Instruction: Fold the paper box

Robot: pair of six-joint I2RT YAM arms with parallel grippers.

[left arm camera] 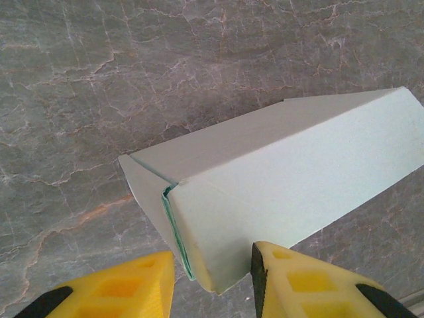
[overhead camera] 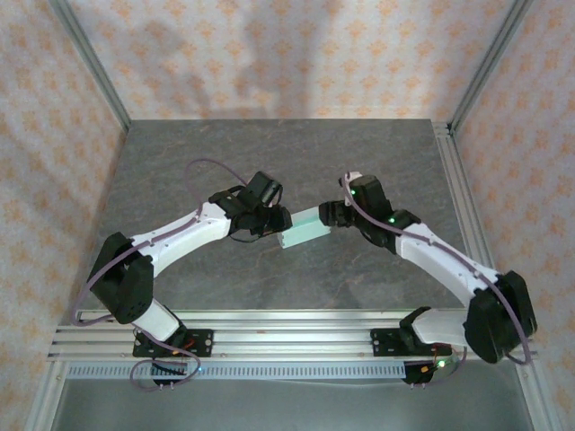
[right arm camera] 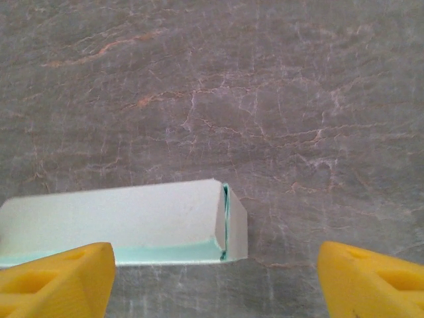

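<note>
The paper box [overhead camera: 305, 231] is a slim pale mint box lying on the grey table [overhead camera: 269, 153] between my two grippers. In the left wrist view the paper box [left arm camera: 285, 165] runs away to the upper right. Its near end corner sits between the yellow fingers [left arm camera: 291, 278], and my left gripper [left arm camera: 213, 258] is closing on that end. The end flap there stands slightly ajar. My right gripper [right arm camera: 213, 255] is open wide at the other end of the paper box [right arm camera: 119, 215], with both fingers clear of the card. The tucked end flap [right arm camera: 235, 228] faces right.
Aluminium rails [overhead camera: 296, 328] run along the near edge by the arm bases. Patterned walls and metal posts [overhead camera: 90, 63] close in the table at the back and sides. Bare stone-patterned surface [right arm camera: 265, 99] lies beyond the box.
</note>
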